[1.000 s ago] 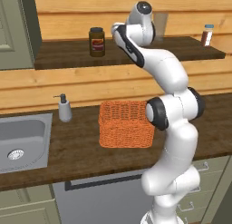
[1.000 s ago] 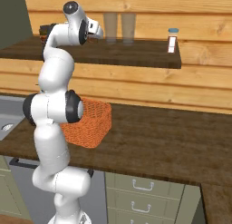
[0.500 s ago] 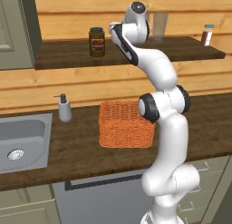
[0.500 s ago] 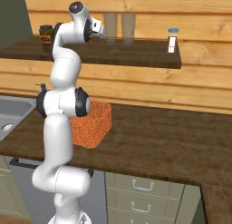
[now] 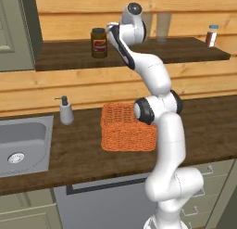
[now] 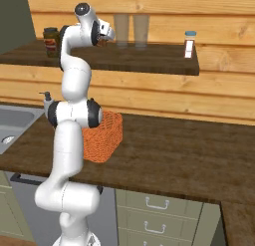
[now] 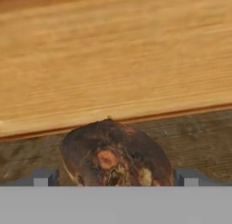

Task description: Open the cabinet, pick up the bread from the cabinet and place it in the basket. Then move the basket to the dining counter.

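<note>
Here a lumpy, crusty brown bread (image 7: 115, 155) sits on dark wood-grain between the spread end effector (image 7: 115, 177) tips.

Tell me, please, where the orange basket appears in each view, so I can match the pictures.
Left base view: the basket stands on the counter at centre, just left of the arm.
Right base view: it sits left of centre, partly behind the arm.
Hand view: no basket; the bread lies between the open fingertips.
Shared landmark: the dark jar on the shelf.
</note>
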{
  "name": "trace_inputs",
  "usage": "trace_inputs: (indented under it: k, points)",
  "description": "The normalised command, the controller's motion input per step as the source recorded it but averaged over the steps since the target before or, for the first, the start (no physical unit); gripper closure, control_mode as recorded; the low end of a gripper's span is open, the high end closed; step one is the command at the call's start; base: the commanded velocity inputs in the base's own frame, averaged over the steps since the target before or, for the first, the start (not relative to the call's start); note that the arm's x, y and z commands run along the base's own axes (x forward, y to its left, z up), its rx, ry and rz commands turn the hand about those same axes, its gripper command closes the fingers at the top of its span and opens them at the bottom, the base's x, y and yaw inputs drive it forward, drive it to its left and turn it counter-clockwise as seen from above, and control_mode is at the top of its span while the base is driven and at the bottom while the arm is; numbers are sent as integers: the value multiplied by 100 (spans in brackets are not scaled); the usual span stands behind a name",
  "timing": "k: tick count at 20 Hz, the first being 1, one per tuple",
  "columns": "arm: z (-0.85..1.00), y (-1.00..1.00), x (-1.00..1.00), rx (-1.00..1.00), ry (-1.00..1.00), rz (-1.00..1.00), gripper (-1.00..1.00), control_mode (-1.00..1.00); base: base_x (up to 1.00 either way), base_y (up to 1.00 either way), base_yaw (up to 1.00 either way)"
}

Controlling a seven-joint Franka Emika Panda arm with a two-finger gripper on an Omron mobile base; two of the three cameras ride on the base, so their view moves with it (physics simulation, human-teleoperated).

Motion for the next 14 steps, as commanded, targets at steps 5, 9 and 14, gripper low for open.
trace_inputs:
  k: [5, 9, 14]
  points:
    - [0, 0, 27, 0, 5, 1, -100, -100, 0, 0, 0]
    - [0, 0, 10, -1, 6, 0, -100, -100, 0, 0, 0]
    - [-15, 2, 2, 0, 14, 0, -100, -100, 0, 0, 0]
